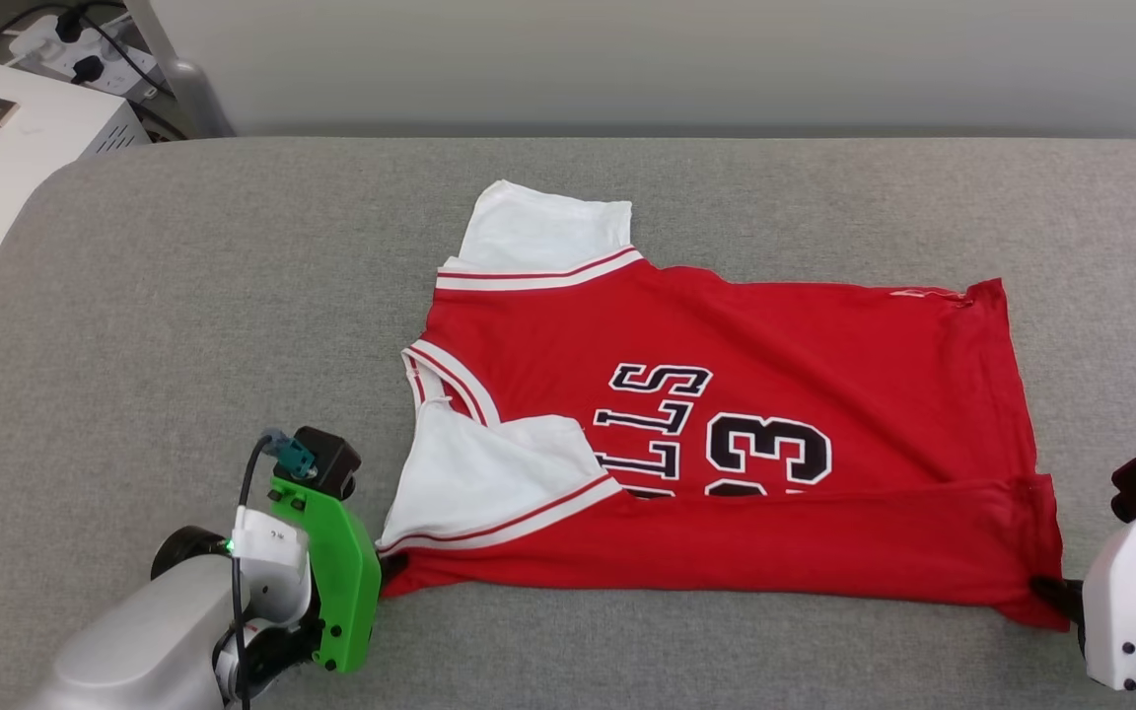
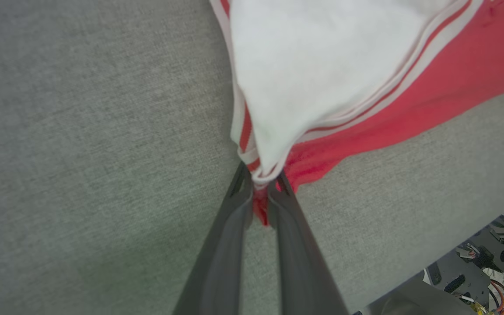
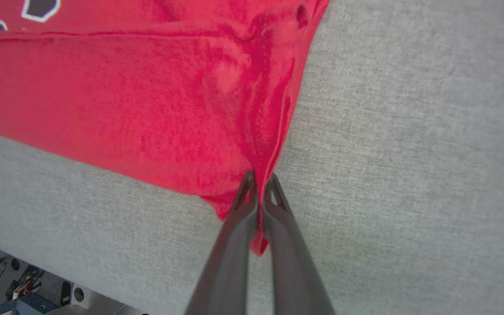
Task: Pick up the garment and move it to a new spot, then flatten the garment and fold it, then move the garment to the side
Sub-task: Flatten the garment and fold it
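Observation:
The garment (image 1: 726, 434), a red jersey T-shirt with white sleeves and black lettering, lies spread on the grey table (image 1: 183, 296), its near long edge folded up over the letters. My left gripper (image 1: 392, 574) is shut on the garment's near left corner, where the white sleeve (image 2: 313, 65) meets the red cloth. My right gripper (image 1: 1049, 592) is shut on the near right corner of the red hem (image 3: 234, 131). In both wrist views, cloth is pinched between the dark fingers (image 2: 234, 227) (image 3: 239, 227).
A white box (image 1: 6, 148) with cables and a power strip stands off the table's far left. The pale wall runs behind the table's far edge. Bare grey surface lies left of the garment and beyond it.

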